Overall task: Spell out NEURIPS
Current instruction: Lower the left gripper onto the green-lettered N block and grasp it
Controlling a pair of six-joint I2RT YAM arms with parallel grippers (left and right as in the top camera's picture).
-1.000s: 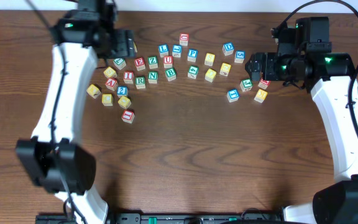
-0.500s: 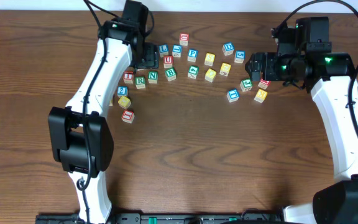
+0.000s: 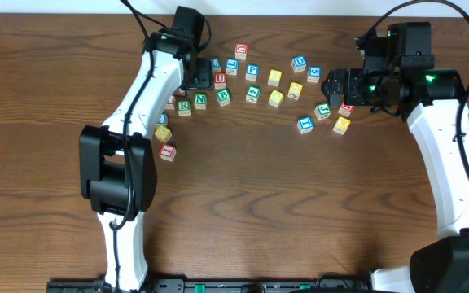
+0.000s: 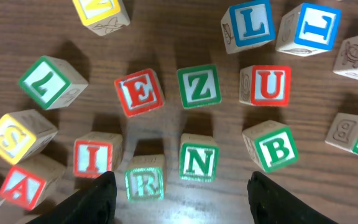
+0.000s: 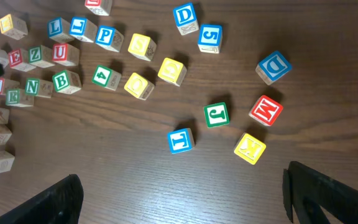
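Observation:
Lettered wooden blocks lie scattered on the brown table. My left gripper is open and empty, hovering over the left cluster. Under it are a green N, a green R, a red I, a red E, a red U and a yellow S. A blue P lies further right. My right gripper is open and empty above the right group.
Other blocks lie around: green Z, green B, blue L, red A. Near the right gripper are a blue T, green J, red M and yellow K.
My left arm has swung right, from the cluster's left edge to over its middle. The blocks and the right arm have not moved.

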